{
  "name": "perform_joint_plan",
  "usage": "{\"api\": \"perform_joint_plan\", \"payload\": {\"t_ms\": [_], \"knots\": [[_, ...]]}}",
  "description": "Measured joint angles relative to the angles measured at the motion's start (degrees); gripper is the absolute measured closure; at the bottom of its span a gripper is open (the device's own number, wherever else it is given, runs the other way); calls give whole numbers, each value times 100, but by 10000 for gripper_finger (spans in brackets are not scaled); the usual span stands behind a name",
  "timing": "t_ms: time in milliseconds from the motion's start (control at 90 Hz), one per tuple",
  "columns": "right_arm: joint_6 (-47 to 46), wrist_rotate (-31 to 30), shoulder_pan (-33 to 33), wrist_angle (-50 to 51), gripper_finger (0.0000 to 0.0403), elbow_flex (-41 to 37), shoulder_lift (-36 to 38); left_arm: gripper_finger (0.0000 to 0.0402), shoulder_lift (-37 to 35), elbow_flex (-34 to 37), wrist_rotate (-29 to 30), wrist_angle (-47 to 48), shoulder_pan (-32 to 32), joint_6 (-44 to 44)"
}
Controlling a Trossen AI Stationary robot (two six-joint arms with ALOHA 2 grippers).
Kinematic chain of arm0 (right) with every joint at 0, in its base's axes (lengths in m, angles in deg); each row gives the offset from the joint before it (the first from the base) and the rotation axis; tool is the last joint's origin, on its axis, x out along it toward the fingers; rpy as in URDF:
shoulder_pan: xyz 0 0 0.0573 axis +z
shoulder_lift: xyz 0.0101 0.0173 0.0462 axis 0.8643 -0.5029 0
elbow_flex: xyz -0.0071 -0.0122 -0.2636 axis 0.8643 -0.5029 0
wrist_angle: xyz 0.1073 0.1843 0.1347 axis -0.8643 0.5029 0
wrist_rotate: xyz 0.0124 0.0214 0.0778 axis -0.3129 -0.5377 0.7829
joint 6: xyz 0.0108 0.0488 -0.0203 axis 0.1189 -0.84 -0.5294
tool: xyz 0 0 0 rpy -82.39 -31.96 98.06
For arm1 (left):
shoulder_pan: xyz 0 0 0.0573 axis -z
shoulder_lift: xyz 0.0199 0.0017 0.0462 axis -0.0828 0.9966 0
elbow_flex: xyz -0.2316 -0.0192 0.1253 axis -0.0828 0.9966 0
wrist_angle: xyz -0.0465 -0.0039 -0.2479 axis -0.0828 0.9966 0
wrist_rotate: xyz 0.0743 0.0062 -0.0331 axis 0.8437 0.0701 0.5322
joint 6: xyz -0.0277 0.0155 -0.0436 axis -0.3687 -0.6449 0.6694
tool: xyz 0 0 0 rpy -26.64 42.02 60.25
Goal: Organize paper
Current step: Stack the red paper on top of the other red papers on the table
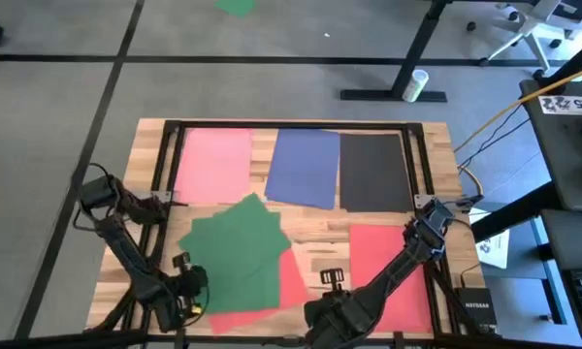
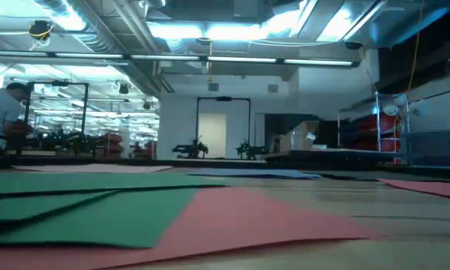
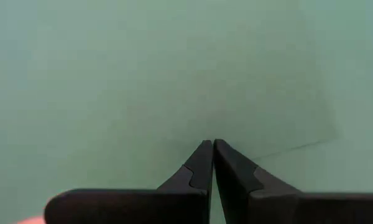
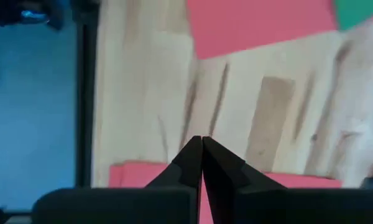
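Nearest the low camera lies a red sheet (image 2: 232, 217) with green sheets (image 2: 82, 206) overlapping it, both flat on the wooden table (image 2: 405, 225). From above, the green sheets (image 1: 238, 252) form a loose fanned pile at the table's near left, covering part of that red sheet (image 1: 293, 281). A second red sheet (image 1: 388, 267) lies at the near right, apart from the pile. Along the far side sit a pink sheet (image 1: 213, 165), a blue sheet (image 1: 304, 167) and a black sheet (image 1: 374, 172), side by side, the blue one's edge touching the black. The left gripper (image 3: 212, 144) hangs over the green paper, its fingers pressed together at the tips with nothing between them. The right gripper (image 4: 202, 142) is over bare wood just left of the near right red sheet (image 4: 298, 182), its fingertips likewise closed and empty, with bare wood and the other red sheet ahead. A small white printed sheet (image 1: 493, 248) rests off the table's right edge. In the room beyond, a person (image 2: 1, 112) shows at far left.
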Motion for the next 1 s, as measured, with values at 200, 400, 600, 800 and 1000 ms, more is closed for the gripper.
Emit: {"api": "perform_joint_plan", "payload": {"t_ms": [200,400,600,800,1000], "knots": [[337,-605,-22,-1063,395,-553,-27,402,-113,-1,171,18,36,2],[662,-571,-17,-2322,350,-1553,-33,402,-90,-6,257,5,25,29],[792,-391,-24,-3894,291,-2432,-28,402,-91,21,289,-13,-46,42],[814,-1218,-63,-4136,271,-2955,-27,402,-91,21,299,-181,-164,-200],[850,-1371,-60,-4375,270,-3314,1,402,-91,21,318,-193,-409,-562]]}}
